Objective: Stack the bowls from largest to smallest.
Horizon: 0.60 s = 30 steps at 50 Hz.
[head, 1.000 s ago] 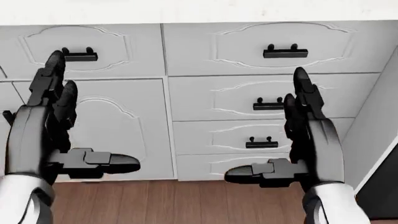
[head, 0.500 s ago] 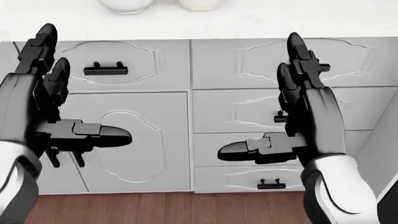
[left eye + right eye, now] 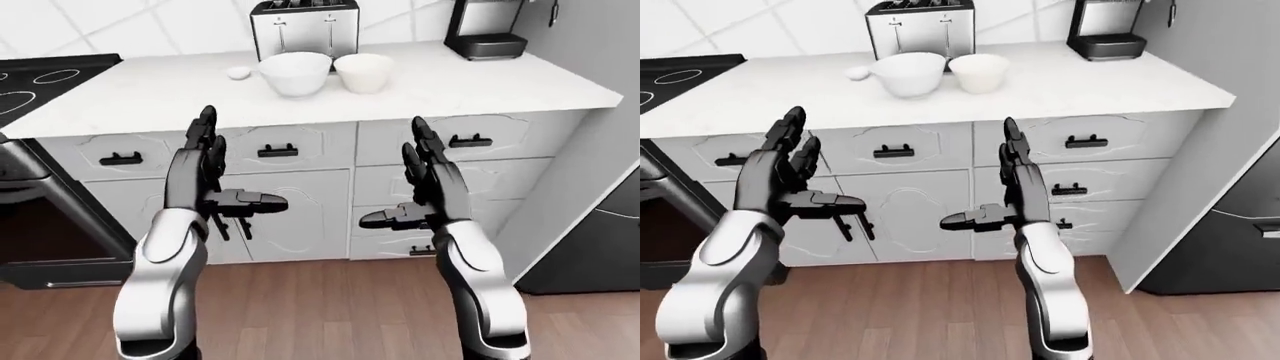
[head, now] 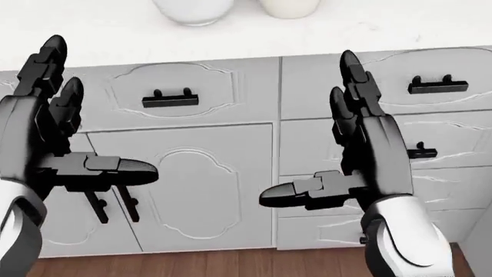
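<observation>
White bowls sat on the counter (image 3: pixel 480 82): large bowl (image 3: pixel 295 73), medium bowl (image 3: pixel 364 72), tiny one (image 3: pixel 238 73) leftmost. Left hand (image 3: pixel 205 176) and right hand (image 3: pixel 425 187) hung spread wide, empty, well short; stepping closer first seemed wise before reaching

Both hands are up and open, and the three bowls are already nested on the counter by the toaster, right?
Not nested. The left-eye view shows the large bowl, the medium bowl and the small bowl standing separately on the counter before the toaster, none inside another. The rest holds: left hand and right hand are raised, fingers open.
</observation>
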{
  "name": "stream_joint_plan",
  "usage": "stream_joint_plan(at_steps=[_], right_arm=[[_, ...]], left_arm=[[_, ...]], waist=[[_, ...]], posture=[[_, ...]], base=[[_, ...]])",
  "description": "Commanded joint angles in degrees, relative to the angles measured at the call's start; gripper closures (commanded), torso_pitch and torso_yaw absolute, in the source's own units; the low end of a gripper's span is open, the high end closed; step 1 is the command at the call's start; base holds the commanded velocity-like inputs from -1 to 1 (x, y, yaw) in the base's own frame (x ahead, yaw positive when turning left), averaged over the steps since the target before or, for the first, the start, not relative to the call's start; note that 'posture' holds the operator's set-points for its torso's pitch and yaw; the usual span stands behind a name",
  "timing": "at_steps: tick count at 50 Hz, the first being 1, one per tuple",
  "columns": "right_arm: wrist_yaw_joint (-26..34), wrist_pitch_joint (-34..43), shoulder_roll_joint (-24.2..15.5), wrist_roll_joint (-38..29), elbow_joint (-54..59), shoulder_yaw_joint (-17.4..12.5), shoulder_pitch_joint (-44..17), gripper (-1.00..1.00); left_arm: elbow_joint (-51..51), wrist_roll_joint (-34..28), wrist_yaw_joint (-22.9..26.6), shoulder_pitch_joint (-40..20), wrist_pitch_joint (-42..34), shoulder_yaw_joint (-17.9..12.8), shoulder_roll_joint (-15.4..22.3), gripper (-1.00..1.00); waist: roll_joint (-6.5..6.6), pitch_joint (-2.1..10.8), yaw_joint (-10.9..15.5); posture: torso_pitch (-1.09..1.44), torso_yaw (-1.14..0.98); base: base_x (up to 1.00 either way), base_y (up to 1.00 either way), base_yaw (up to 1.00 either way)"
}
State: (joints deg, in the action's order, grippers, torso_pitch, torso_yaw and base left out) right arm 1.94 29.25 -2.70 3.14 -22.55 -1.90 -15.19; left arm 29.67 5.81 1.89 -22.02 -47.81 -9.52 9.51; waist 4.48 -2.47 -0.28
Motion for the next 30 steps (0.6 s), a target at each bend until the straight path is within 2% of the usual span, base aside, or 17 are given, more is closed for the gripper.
stream_joint_plan(at_steps=[1, 9, 11, 12, 13, 14, 16, 19, 21, 22, 23, 24, 25, 26, 28, 29, 30], right_arm=[[-0.22, -1.65, -0.55, 0.01, -3.27, -1.07, -1.69, -1.0], [-0.37, -1.25, -0.33, 0.19, -4.3, -0.81, -1.27, -1.0], [-0.44, -0.97, -0.27, 0.13, -4.57, -0.64, -1.31, -1.0], [-0.5, -0.45, -0.23, 0.11, -5.27, -0.54, -1.15, -1.0], [-0.53, -0.18, -0.22, 0.13, -5.66, -0.59, -1.03, -1.0], [-0.52, -0.07, -0.25, 0.14, -5.71, -0.67, -1.09, -1.0], [-0.35, -0.54, -0.3, 0.23, -5.4, -0.82, -0.98, -1.0], [-0.34, 0.48, -0.46, 0.56, -6.6, -1.08, -1.1, -1.0], [-0.24, 0.25, -0.56, 0.64, -6.53, -1.19, -1.18, -1.0], [-0.22, 0.35, -0.58, 0.8, -6.79, -1.29, -1.17, -1.0], [-0.34, 0.91, -0.55, 1.14, -7.53, -1.51, -1.15, -1.0], [-0.29, 1.05, -0.65, 1.35, -7.76, -1.62, -1.15, -1.0], [-0.37, 1.45, -0.79, 1.58, -8.14, -1.9, -1.32, -1.0], [-0.49, 1.94, -0.86, 1.73, -8.65, -1.94, -1.4, -1.0], [-0.55, 2.32, -0.94, 2.12, -9.05, -2.05, -1.54, -1.0], [-0.61, 2.93, -0.98, 2.6, -9.32, -2.28, -1.83, -1.0], [-0.66, 3.2, -0.96, 3.3, -9.43, -2.6, -2.15, -1.0]], left_arm=[[2.62, 0.41, -0.04, -2.15, 1.59, 0.24, 0.25, -1.0], [3.0, 1.15, -0.02, -1.5, 1.76, 0.04, 0.26, -1.0], [2.89, 1.26, 0.02, -1.5, 1.92, -0.03, 0.34, -1.0], [3.01, 1.36, 0.01, -1.5, 1.79, -0.1, 0.4, -1.0], [3.03, 1.4, -0.01, -1.48, 1.8, -0.12, 0.43, -1.0], [3.29, 1.42, -0.09, -1.45, 1.58, -0.06, 0.43, -1.0], [3.59, 1.43, -0.17, -1.49, 1.28, 0.08, 0.45, -1.0], [3.82, 1.47, -0.25, -2.04, 0.65, 0.0, 0.62, -1.0], [4.65, 1.61, -0.42, -2.51, -0.39, -0.06, 0.74, -1.0], [4.84, 1.65, -0.47, -2.78, -0.72, -0.06, 0.82, -1.0], [5.06, 1.68, -0.51, -3.05, -1.13, -0.04, 0.92, -1.0], [5.3, 1.72, -0.53, -3.24, -1.48, -0.09, 1.01, -1.0], [5.51, 1.81, -0.52, -3.61, -1.94, -0.23, 1.19, -1.0], [5.78, 1.84, -0.56, -3.7, -2.22, -0.24, 1.24, -1.0], [6.51, 2.03, -0.64, -4.16, -3.24, -0.45, 1.45, -1.0], [6.9, 2.12, -0.7, -4.41, -3.82, -0.49, 1.58, -1.0], [6.92, 2.15, -0.7, -4.72, -4.09, -0.52, 1.74, -1.0]], waist=[[-0.23, 0.88, -0.16], [-4.72, 0.66, 0.83], [-6.19, 0.97, 1.01], [-7.52, 1.75, 0.96], [-5.61, 0.9, 0.09], [-6.72, 0.37, 0.66], [-7.15, 1.53, -0.01], [-6.46, 1.34, -0.47], [-4.84, 0.81, -0.97], [-3.72, 1.03, -1.05], [-2.08, 1.48, -1.1], [0.56, 2.46, -0.96], [1.47, 2.76, -0.85], [1.55, 1.47, -0.97], [1.19, 2.09, -0.13], [0.54, 1.69, 0.02], [-0.3, 2.0, -0.06]], posture=[[0.0, 0.0], [0.0, 0.0], [0.0, 0.0], [0.0, 0.0], [0.0, 0.0], [0.0, 0.0], [0.0, 0.0], [0.0, 0.0], [0.0, 0.0], [0.0, 0.0], [0.0, 0.0], [0.0, 0.0], [0.0, 0.0], [0.0, 0.0], [0.0, 0.0], [0.0, 0.0], [0.0, 0.0]], base=[[0.3, 0.48, 0.0], [0.3, 0.48, 0.0], [0.3, 0.45, 0.0], [0.3, 0.43, 0.0], [0.3, 0.42, 0.0], [0.29, 0.41, 0.0], [0.29, 0.42, 0.0], [0.29, 0.41, 0.0], [0.29, 0.41, 0.0], [0.3, 0.41, 0.0], [0.3, 0.41, 0.0], [0.3, 0.27, 0.0], [0.13, 0.0, 0.0], [0.09, 0.0, 0.0], [0.06, 0.0, 0.0], [0.0, 0.0, 0.0], [0.0, 0.0, 0.0]])
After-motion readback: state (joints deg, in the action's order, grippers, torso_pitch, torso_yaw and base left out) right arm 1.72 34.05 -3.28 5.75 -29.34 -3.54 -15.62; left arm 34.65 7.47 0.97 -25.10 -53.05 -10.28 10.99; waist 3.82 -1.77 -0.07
